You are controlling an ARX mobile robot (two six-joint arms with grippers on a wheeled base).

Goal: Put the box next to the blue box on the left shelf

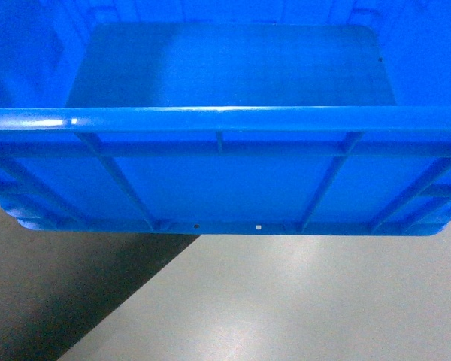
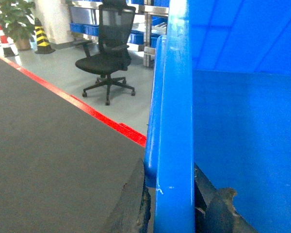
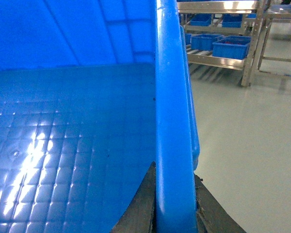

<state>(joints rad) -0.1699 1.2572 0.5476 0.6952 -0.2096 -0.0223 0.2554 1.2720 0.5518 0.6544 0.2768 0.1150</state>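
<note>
The box (image 1: 225, 188), a big bright-blue crate with ribbed outer walls, fills the upper head view and hangs above the floor. My left gripper (image 2: 173, 208) is shut on its left rim (image 2: 174, 97), one dark finger (image 2: 133, 206) outside the wall and one inside. My right gripper (image 3: 173, 208) is shut on the right rim (image 3: 172, 97), with a finger (image 3: 140, 208) inside and the other outside. The crate's inside bottom (image 3: 77, 136) is bare. I cannot pick out the left shelf or the blue box on it; the crate blocks the head view ahead.
A dark mat (image 2: 48, 145) with a red edge stripe (image 2: 102, 116) lies to the left on the pale grey floor (image 1: 286, 301). Beyond it are a black office chair (image 2: 109, 53), a striped cone (image 2: 41, 36) and a plant (image 2: 14, 17). Silvery racks with small blue trays (image 3: 230, 46) stand far right.
</note>
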